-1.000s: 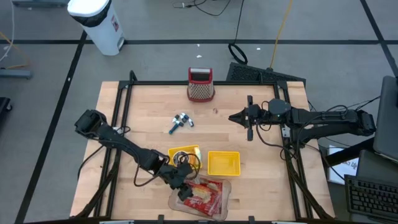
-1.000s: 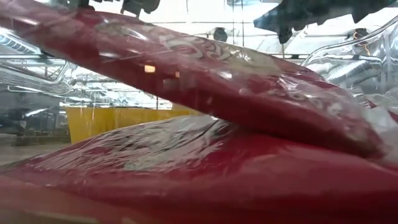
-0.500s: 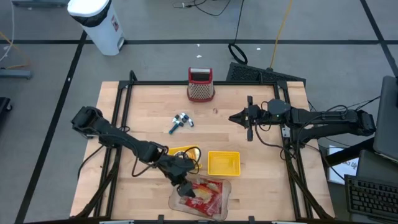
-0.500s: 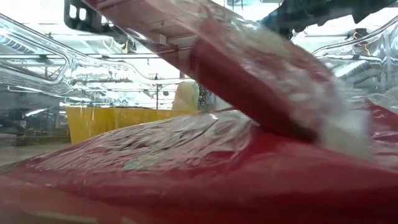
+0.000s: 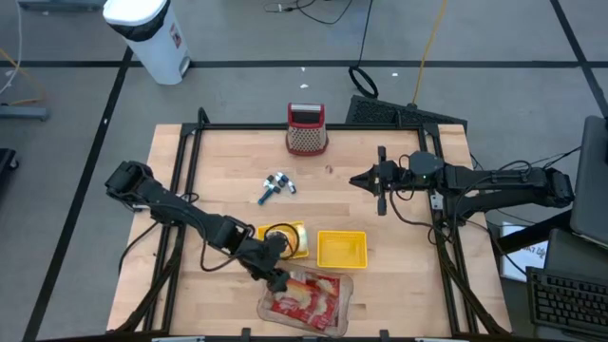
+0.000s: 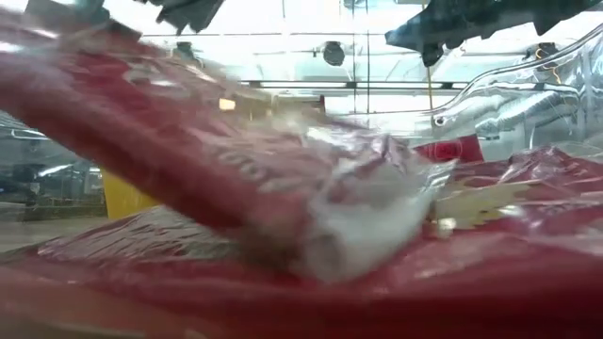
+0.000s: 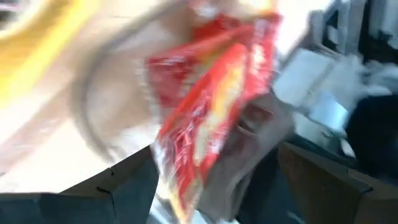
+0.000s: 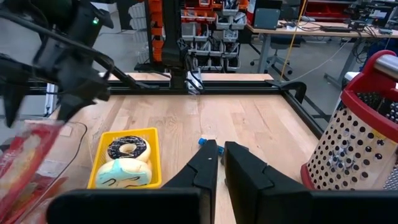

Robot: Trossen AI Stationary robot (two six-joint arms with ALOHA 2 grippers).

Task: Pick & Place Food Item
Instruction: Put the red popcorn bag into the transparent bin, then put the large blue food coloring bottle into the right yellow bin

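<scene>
A clear plastic tray [image 5: 348, 285] at the table's near edge holds red food packets [image 5: 309, 296]. In the low view one red packet [image 6: 179, 155] shows blurred and tilted over another red packet [image 6: 283, 282] that lies flat under it. My left gripper [image 5: 275, 278] hangs at the tray's left rim, open. In the left wrist view the tilted packet [image 7: 211, 118] stands edge-on between the wide-spread fingers [image 7: 127, 186]. My right gripper [image 8: 219, 155] is shut and level above the table's far right part [image 5: 380, 180], with nothing in it. My left gripper has its fingers on either side of the tilted packet's upper end. The blur hides whether a finger touches it, so I cannot tell. The packet's lower end rests on the packet beneath it.
A yellow tray with two doughnuts [image 5: 282, 237] stands just beyond the left gripper, an empty yellow tray [image 5: 341, 249] to its right. A red-topped grater [image 5: 306, 130] is at the far edge and a small blue-and-silver object [image 5: 275, 185] mid-table. Bare wood lies at the near left.
My left gripper has drawn up and back from over the packets toward the tray's left rim, rolling its wrist. The upper packet first tipped steeper with one end raised, then comes down in a blur onto the packet under it.
</scene>
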